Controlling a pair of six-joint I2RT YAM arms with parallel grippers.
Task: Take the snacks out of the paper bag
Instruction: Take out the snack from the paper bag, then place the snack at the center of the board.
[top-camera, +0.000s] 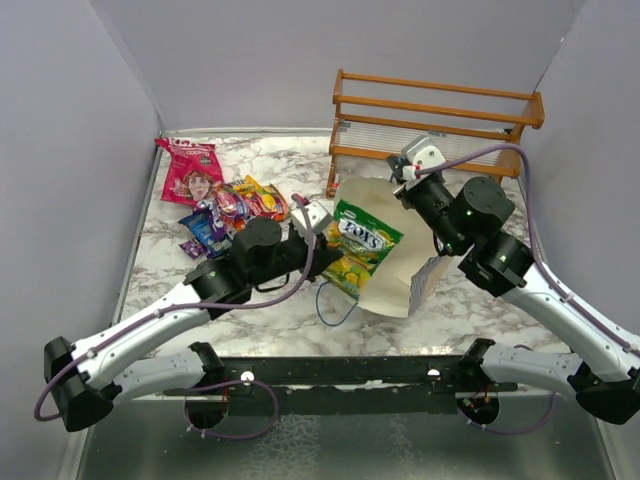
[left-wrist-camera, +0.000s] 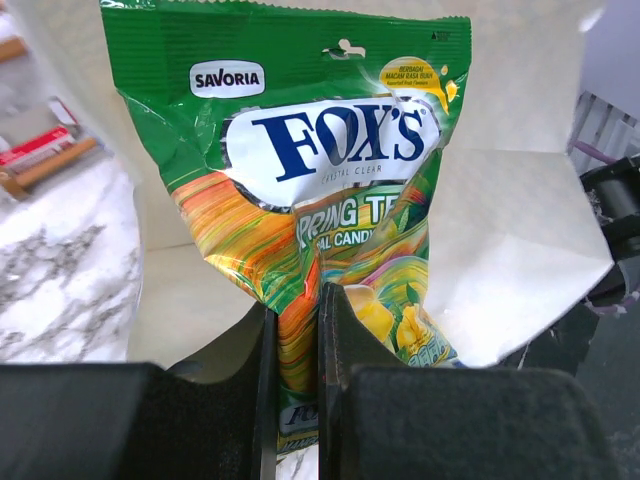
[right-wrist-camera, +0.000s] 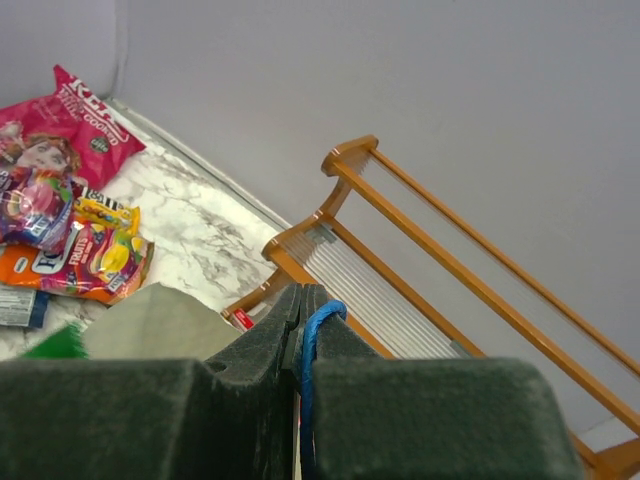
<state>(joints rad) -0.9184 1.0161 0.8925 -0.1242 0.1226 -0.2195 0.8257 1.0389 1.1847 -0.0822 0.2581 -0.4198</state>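
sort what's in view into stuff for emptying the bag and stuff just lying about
Job: paper bag; green-yellow packet, pinched by left pincer; blue cord handle, pinched by right pincer; pink-red bag and small packets, already out.
Lying about: wooden rack.

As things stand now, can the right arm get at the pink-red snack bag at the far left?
Probably not. The right gripper is shut on the blue cord handle of the paper bag, and the left arm, holding the green packet, lies across the way to the pink-red bag.
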